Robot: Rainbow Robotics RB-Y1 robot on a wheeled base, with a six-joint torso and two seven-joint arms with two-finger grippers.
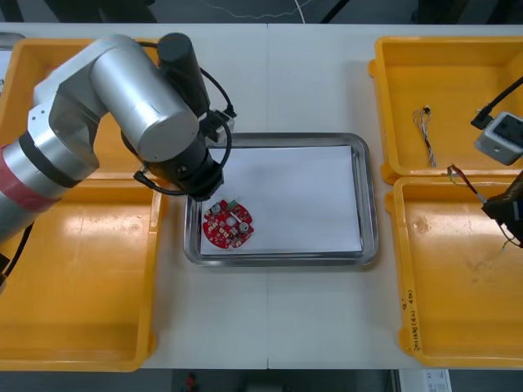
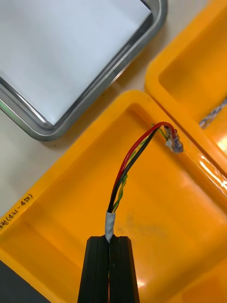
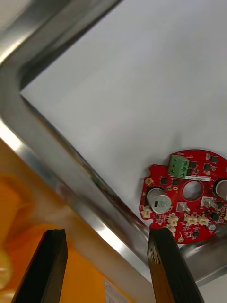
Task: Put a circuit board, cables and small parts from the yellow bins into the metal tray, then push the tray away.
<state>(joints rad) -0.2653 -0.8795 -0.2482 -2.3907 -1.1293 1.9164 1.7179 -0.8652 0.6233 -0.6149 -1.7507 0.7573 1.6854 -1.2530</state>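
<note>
A round red circuit board [image 1: 228,224] lies in the near left corner of the metal tray [image 1: 369,204], which is white inside. My left gripper [image 1: 202,196] hovers over the tray's left rim, just beside the board. In the left wrist view it [image 3: 106,239] stands open, with the tray rim [image 3: 56,156] between its fingers and the board [image 3: 189,194] beyond one finger. My right gripper [image 1: 502,208] is over the near right yellow bin [image 1: 458,278]. It [image 2: 109,239] is shut on a red, black and yellow cable [image 2: 135,158], which also shows in the front view [image 1: 466,181].
Another thin cable [image 1: 425,131] lies in the far right bin [image 1: 441,90]. Two yellow bins [image 1: 82,286] stand at the left, partly under my left arm. The tray's corner [image 2: 94,90] is near the right bin.
</note>
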